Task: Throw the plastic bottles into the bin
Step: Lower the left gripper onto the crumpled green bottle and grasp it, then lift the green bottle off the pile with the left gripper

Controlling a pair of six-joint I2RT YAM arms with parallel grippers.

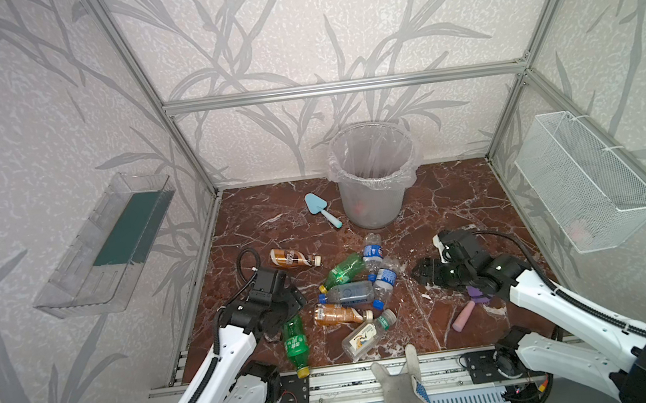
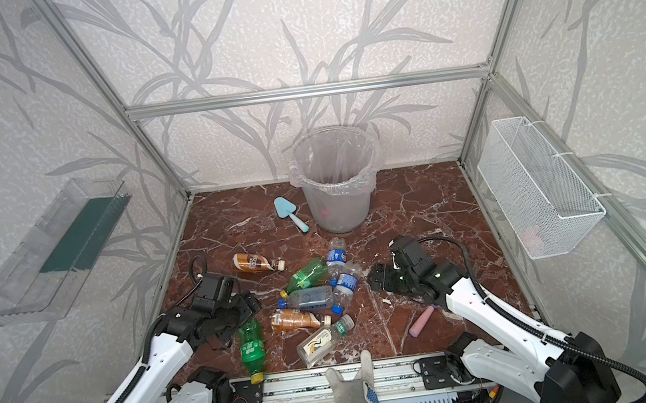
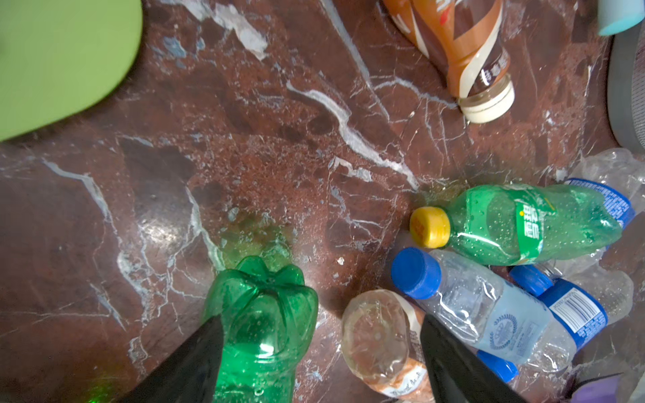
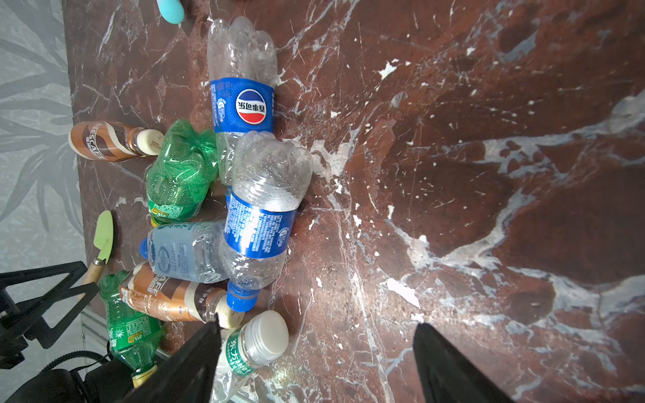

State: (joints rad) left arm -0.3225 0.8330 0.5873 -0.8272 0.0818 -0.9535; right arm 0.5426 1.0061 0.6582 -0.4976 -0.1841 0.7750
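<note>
Several plastic bottles lie in a pile mid-floor: a brown one (image 1: pixel 290 258), a green one (image 1: pixel 342 271), clear blue-labelled ones (image 1: pixel 372 251) (image 4: pixel 258 223), a blue-capped clear one (image 1: pixel 349 293), another brown one (image 1: pixel 335 315) and a white-capped one (image 1: pixel 367 336). A second green bottle (image 1: pixel 296 342) lies front left. My left gripper (image 1: pixel 290 307) (image 3: pixel 321 352) hangs open over that green bottle's base (image 3: pixel 265 314) and the brown bottle's base (image 3: pixel 377 338). My right gripper (image 1: pixel 422 274) (image 4: pixel 317 328) is open and empty, right of the pile. The bin (image 1: pixel 372 205) stands at the back.
A light-blue trowel (image 1: pixel 322 209) lies left of the bin. A purple-and-pink shovel (image 1: pixel 469 312) lies under my right arm. A mesh basket (image 1: pixel 587 182) hangs on the right wall, a clear tray (image 1: pixel 104 246) on the left. A gloved hand (image 1: pixel 403 389) shows at the front edge.
</note>
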